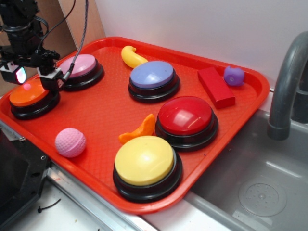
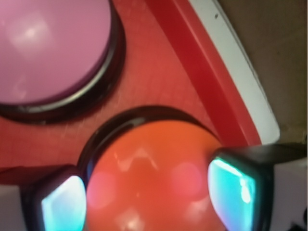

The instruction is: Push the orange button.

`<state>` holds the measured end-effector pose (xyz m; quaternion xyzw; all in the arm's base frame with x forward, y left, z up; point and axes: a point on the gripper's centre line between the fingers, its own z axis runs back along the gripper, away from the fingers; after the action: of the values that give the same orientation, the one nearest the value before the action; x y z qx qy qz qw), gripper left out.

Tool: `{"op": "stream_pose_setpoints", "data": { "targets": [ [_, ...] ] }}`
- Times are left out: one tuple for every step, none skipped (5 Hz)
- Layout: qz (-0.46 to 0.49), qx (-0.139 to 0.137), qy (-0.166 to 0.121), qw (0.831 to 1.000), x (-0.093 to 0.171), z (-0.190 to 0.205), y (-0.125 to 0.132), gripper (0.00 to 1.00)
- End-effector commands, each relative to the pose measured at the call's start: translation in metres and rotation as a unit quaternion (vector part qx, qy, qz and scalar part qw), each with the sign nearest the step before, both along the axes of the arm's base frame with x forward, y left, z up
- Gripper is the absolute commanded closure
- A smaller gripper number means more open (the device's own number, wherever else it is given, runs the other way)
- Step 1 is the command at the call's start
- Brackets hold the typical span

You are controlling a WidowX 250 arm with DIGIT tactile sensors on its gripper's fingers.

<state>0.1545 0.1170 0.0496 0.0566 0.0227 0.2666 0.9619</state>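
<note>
The orange button (image 1: 28, 94) is a smooth orange dome on a black base, in the left corner of the red tray (image 1: 96, 113). My gripper (image 1: 34, 78) hangs right over it, open, with one finger near each side of the dome. In the wrist view the orange button (image 2: 154, 159) fills the lower middle. The gripper (image 2: 151, 195) straddles it, and its glowing fingertips (image 2: 236, 190) sit very close to the dome. I cannot tell whether they touch it. Nothing is held between the jaws.
A pink buzzer (image 1: 81, 67) stands just behind the gripper. On the same tray are a lilac-blue buzzer (image 1: 153, 77), a red buzzer (image 1: 186, 118), a yellow buzzer (image 1: 145, 162), a pink ball (image 1: 70, 142), an orange curved toy (image 1: 139, 131), a yellow toy (image 1: 131, 57), a red block (image 1: 216, 86) and a purple toy (image 1: 234, 75). A sink (image 1: 260, 183) and faucet (image 1: 286, 82) lie to the right.
</note>
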Motion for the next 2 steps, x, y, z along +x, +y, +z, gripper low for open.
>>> {"op": "stream_pose_setpoints", "data": {
  "targets": [
    [0.013,0.018,-0.027,0.999,0.002,0.0359,0.0061,0.0],
    [0.009,0.014,-0.037,0.999,0.0005,0.0421,0.0059,0.0]
  ]
}}
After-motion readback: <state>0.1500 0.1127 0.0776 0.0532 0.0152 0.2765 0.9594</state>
